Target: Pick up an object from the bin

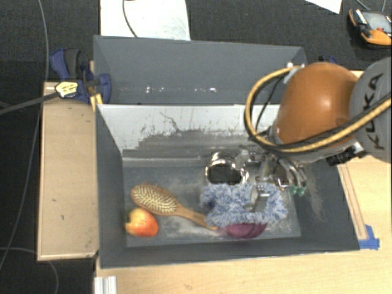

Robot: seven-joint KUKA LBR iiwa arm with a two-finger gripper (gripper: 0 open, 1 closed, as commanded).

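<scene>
Two beside hand (264, 196): cloth (228, 204), cup (223, 169).

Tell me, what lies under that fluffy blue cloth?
A dark purple thing pokes out at the near edge of the fluffy blue cloth; the rest of it is covered. The handle of the wooden hairbrush reaches the cloth.

This looks like a robotics lab test bench. An industrial robot arm (373, 112) reaches from the right into a scratched grey metal bin (113, 182). The bin stands on a light wooden surface (37, 48). A loose cable (29, 102) trails at the left, and paper sheets (153, 11) lie on the far side.
</scene>
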